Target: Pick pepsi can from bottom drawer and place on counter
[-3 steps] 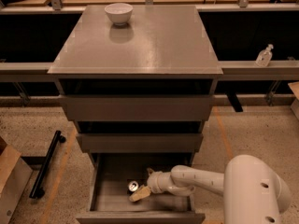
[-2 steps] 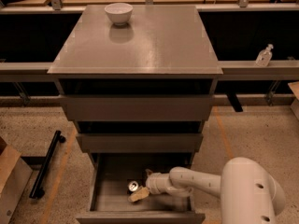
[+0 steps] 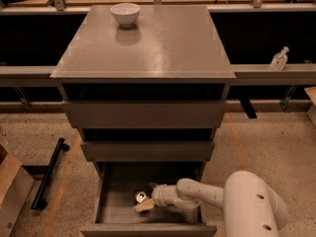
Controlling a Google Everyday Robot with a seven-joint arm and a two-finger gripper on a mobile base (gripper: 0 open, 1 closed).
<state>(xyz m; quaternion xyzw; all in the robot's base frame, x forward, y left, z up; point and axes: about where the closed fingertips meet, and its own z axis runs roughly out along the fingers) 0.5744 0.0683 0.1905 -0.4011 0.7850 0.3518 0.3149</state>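
The bottom drawer [image 3: 116, 214] is pulled open at the foot of the grey cabinet. The pepsi can [image 3: 140, 197], dark with a silver lid, stands on the drawer floor near the middle. My gripper [image 3: 144, 203] reaches into the drawer from the right, right at the can and touching or almost touching it. My white arm [image 3: 207, 196] runs back to the lower right. The counter [image 3: 148, 43] is the glossy grey top of the cabinet.
A white bowl [image 3: 125, 13] stands at the back left of the counter. A clear pump bottle [image 3: 279, 59] sits on the ledge at the right. A black bar [image 3: 48, 174] and a cardboard box [image 3: 12, 191] lie on the floor to the left.
My arm has edged slightly left in the drawer. The can has not moved.
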